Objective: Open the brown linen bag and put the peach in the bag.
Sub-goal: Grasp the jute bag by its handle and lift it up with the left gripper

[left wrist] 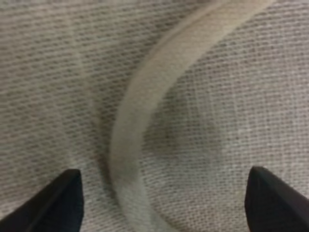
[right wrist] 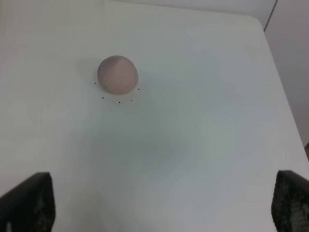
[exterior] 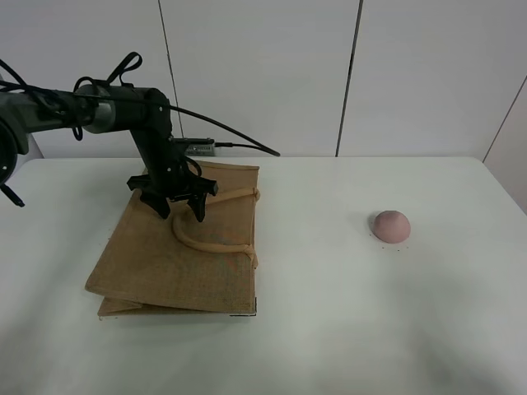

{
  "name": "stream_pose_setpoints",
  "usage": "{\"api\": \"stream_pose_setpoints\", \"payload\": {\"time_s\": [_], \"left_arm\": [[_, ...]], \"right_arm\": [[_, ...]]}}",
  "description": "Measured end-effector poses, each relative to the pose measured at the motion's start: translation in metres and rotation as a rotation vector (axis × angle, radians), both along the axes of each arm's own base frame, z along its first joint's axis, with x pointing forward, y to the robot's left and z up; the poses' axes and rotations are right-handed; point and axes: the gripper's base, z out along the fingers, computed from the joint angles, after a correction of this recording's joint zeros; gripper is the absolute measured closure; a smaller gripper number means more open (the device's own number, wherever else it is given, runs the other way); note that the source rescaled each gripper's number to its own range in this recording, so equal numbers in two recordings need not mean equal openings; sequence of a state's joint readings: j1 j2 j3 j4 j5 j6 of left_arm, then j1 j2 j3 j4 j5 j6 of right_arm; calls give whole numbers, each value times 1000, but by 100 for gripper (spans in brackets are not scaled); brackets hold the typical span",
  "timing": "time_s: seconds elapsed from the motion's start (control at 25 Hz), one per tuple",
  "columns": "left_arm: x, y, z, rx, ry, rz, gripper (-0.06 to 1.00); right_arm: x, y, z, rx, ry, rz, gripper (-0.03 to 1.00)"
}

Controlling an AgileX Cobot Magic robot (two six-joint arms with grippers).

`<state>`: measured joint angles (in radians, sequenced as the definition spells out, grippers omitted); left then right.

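The brown linen bag [exterior: 177, 251] lies flat on the white table, left of centre, its lighter handle [exterior: 210, 239] looped on top. My left gripper [exterior: 179, 209] is open, low over the bag's upper part, its fingers on either side of the handle [left wrist: 133, 130]; the left wrist view shows only the two dark fingertips [left wrist: 58, 203], the handle and woven cloth. The peach [exterior: 392, 225] sits on the table at the right, apart from the bag. In the right wrist view the peach [right wrist: 117, 74] lies ahead of my open right gripper [right wrist: 161, 205], which is above the table.
The white table [exterior: 329, 313] runs to a grey panelled wall at the back. A black cable [exterior: 226, 132] trails from the left arm over the table behind the bag. The right arm does not show in the exterior view.
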<state>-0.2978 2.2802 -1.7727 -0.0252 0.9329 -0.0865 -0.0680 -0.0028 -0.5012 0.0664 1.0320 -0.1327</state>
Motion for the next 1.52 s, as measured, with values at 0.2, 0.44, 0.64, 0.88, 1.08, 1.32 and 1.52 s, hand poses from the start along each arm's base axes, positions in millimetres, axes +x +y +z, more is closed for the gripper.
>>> {"api": "stream_pose_setpoints", "payload": {"time_s": [0.2,0.44,0.64,0.88,1.08,1.32,1.52], "left_arm": [[4,12,-4,8,9,42,-1],[5,15,-9,-26,31,59,-1],[5,14,-18,-33,50,63,-1],[6,14,-38,-28,80,66,4],[7,15,-37,-21,80,63,38],[7,14,-36,-29,84,65,94],[8,14,-29,-18,99,56,94]], "right_arm": [[0,0,0,0,0,0,-3],[0,0,0,0,0,0,-3],[0,0,0,0,0,0,-3],[0,0,0,0,0,0,-3],[0,0,0,0,0,0,-3],[0,0,0,0,0,0,-3],[0,0,0,0,0,0,-3]]}}
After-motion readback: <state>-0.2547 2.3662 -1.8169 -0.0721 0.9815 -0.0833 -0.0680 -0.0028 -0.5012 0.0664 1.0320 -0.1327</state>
